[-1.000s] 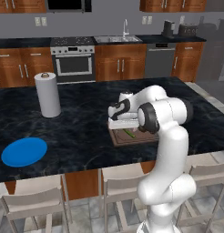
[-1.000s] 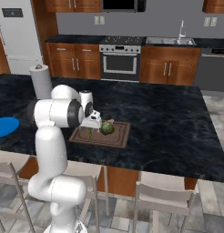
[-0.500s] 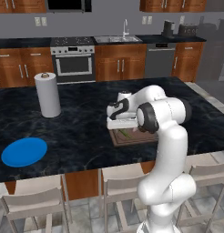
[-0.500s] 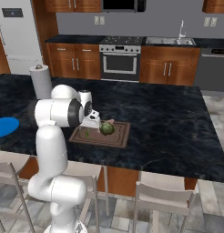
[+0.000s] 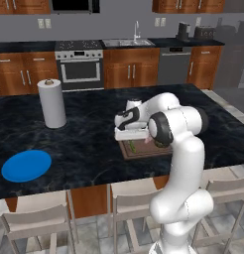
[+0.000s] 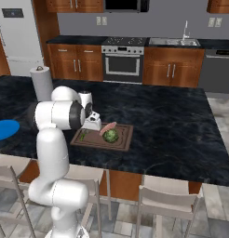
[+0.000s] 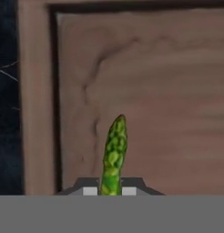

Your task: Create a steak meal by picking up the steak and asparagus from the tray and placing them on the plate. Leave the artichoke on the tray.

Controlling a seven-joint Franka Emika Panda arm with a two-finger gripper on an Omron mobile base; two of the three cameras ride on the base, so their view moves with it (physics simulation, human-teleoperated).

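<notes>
gripper [image 7: 110, 191] is down over the tray [image 7: 177, 91] w/ jaws clamped on the asparagus [image 7: 114, 157], tip poking out past the fingers, while steak [image 6: 107, 128] & artichoke [image 6: 111, 136] sit on the board, blue plate [image 5: 27, 165] well off to the side

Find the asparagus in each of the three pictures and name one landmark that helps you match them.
Left base view: asparagus a green speck on the tray, just below the white hand.
Right base view: on the tray's left end, beside the arm.
Hand view: centre bottom, its tip pointing up between the finger tips.
Shared landmark: the wooden tray.
</notes>
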